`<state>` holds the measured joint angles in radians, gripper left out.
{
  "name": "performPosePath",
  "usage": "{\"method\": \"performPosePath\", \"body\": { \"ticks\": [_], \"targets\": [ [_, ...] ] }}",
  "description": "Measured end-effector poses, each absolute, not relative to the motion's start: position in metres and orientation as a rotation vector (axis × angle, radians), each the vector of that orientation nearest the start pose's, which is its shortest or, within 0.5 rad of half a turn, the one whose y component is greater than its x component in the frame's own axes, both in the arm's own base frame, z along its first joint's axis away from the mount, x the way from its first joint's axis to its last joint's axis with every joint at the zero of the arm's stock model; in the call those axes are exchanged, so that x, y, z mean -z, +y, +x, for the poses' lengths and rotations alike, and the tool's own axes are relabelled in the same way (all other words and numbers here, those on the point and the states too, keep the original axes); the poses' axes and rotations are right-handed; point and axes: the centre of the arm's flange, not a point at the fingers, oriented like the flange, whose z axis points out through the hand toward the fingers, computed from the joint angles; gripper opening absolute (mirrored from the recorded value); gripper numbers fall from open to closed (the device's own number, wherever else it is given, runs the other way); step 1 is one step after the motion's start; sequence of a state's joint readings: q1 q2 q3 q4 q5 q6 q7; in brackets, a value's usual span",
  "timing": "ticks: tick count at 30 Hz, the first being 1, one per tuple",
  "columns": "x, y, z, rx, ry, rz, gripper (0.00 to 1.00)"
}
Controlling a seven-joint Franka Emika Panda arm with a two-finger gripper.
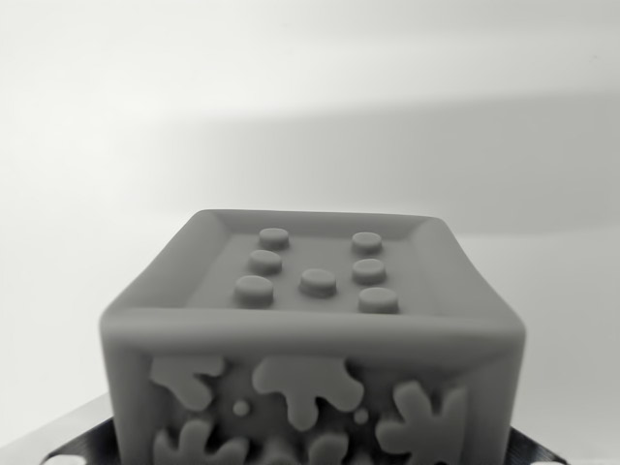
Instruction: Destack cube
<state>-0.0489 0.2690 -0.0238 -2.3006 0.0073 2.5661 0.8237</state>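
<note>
cube (312, 339): fills near center, 7 studs on recessed top, splat relief on front face
gripper (310, 455): dark fingertip bits at bottom corners flank cube; grip state can't tell
step: prob. lifting it off stack

A grey cube (312, 339) fills the view; its support is hidden.

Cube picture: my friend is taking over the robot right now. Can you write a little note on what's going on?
Claw: only its fingertips show in the wrist view, so open or shut cannot be told.
Cube: fills the lower middle of the view, very close. Its recessed top has seven round studs; splat shapes are raised on the front.
A dark fingertip peeks out at both bottom corners.
Done: cannot tell; no second cube shows.
Left: check whether the claw holds the cube, then finish destacking it.
</note>
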Motion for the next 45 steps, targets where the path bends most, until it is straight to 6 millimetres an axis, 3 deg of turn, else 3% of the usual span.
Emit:
{"method": "performPosePath", "body": {
  "ticks": [45],
  "targets": [
    [-0.202, -0.119, 0.519, -0.007, 1.569, -2.727, 0.00]
  ]
}}
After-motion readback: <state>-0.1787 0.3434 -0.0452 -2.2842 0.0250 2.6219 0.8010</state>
